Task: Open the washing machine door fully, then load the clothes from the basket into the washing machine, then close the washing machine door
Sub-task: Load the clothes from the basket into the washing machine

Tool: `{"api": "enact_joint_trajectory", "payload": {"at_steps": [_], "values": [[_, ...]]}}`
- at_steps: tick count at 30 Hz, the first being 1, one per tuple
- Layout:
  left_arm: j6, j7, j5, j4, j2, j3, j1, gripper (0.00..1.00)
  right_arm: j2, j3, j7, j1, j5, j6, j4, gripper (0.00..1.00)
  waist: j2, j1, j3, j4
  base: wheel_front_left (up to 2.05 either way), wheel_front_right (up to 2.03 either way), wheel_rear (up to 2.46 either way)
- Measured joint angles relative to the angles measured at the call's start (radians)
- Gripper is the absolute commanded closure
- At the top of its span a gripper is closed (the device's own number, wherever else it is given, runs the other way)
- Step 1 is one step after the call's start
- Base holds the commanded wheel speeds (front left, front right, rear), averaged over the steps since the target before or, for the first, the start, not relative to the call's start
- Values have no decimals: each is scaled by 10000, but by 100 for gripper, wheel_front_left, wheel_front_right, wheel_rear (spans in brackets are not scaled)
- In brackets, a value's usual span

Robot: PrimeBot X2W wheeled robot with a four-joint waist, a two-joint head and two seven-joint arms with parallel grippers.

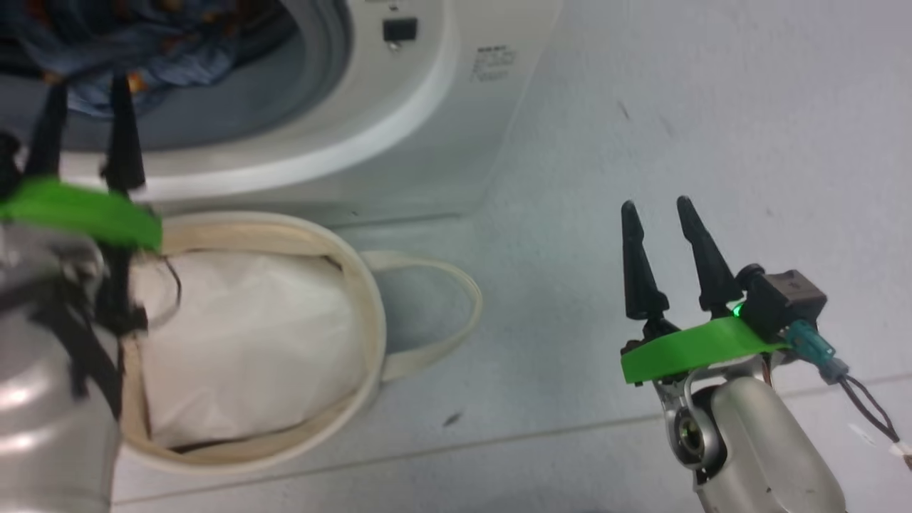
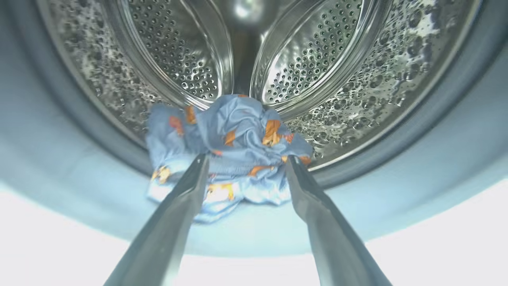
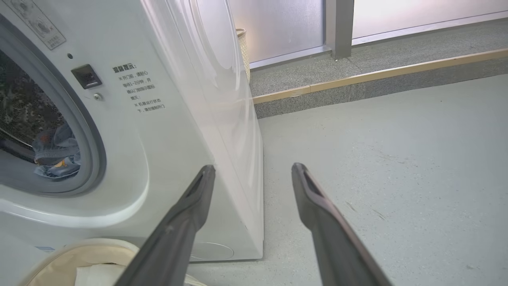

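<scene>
1 washing machine [image 1: 427,107] stood with 1 basket [image 1: 360,306] just before it, holding 1 white padding cloth [image 1: 249,342]. 1 light blue garment [image 2: 238,131] with orange prints lay heaped at the lip of the steel drum [image 2: 317,51]. Of the 2 grippers, the left gripper [image 2: 247,158] was spread wide and empty, tips at the garment. The right gripper [image 1: 657,204] was parted and empty above the floor [image 1: 712,107]. The left arm [image 1: 43,399] hid the basket's left side, and 1 handle loop [image 1: 456,313] showed. Whether the left fingertips touched the garment was unclear.
</scene>
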Motion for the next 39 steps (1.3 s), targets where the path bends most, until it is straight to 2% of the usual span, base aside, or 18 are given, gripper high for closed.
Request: {"api": "enact_joint_trajectory", "payload": {"at_steps": [3, 9, 14, 17, 24, 39], "values": [[-6, 0, -54, -583, -128, 192, 1091, 0, -132, 92, 0, 16, 125, 0, 186, 0, 0, -2, -540, 208, 0, 0, 0], [-12, 0, -230, -2245, -314, -173, 2972, 0, -518, 48, 0, 123, 320, 0, 362, 0, 0, -2, -1543, 717, 0, 0, 0], [-12, -6, -65, -2629, -297, -428, 4026, 0, -675, 8, 0, 412, 328, 0, 359, 0, 0, 0, -2093, 1024, 0, 0, 0], [-12, -6, 96, -2966, -301, -203, 4627, 0, -796, -36, 0, 547, 362, 0, 360, 0, 1, -1, -2499, 1176, 0, 0, 0], [-12, -6, 357, -3149, -418, 138, 5276, 0, -1012, -328, 0, 1110, 428, 0, 468, 0, 0, -1, -3284, 1406, 0, 0, 0], [-12, -6, 370, -3191, -639, 364, 5321, 0, -1012, -140, 0, 1124, 474, 0, 483, 0, 0, 1, -3477, 1424, 0, 0, 0]]}}
